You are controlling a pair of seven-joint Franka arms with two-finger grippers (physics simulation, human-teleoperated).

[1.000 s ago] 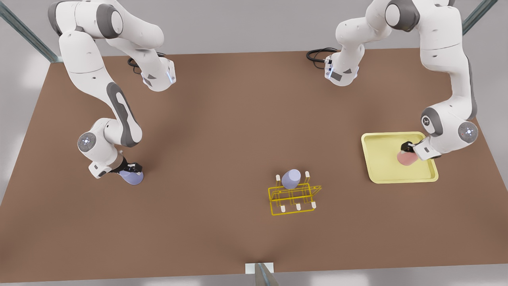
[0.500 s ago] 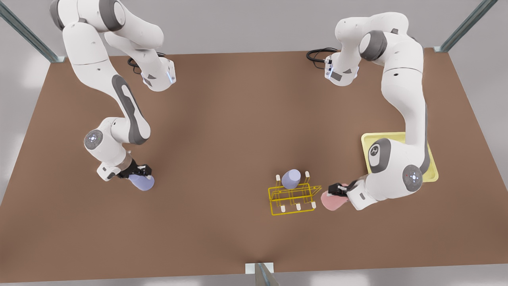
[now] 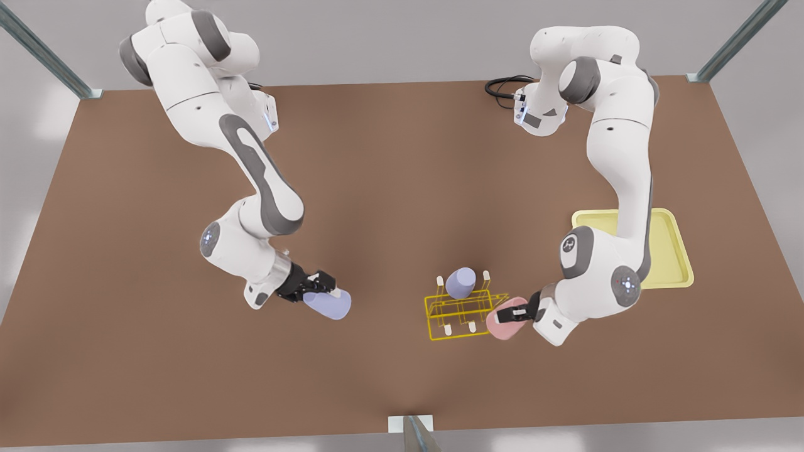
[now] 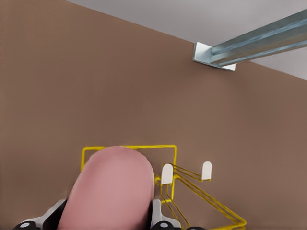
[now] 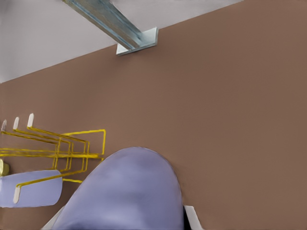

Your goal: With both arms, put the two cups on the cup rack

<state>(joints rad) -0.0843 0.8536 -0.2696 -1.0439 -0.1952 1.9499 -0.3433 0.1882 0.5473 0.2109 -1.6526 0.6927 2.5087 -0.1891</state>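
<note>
Pink cup (image 3: pixel 502 325), pinched in left gripper (image 3: pixel 519 312), sits at cup rack (image 3: pixel 463 311) corner, ready for lowering onto a peg; lavender cup (image 3: pixel 328 305), clamped in right gripper (image 3: pixel 321 285), needs carrying closer.

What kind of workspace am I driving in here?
Likely a simulated tabletop test cell: a bare brown table with metal frame struts at its edges, and a yellow cup rack. The left gripper holds a pink cup, the right gripper a lavender cup.
</note>
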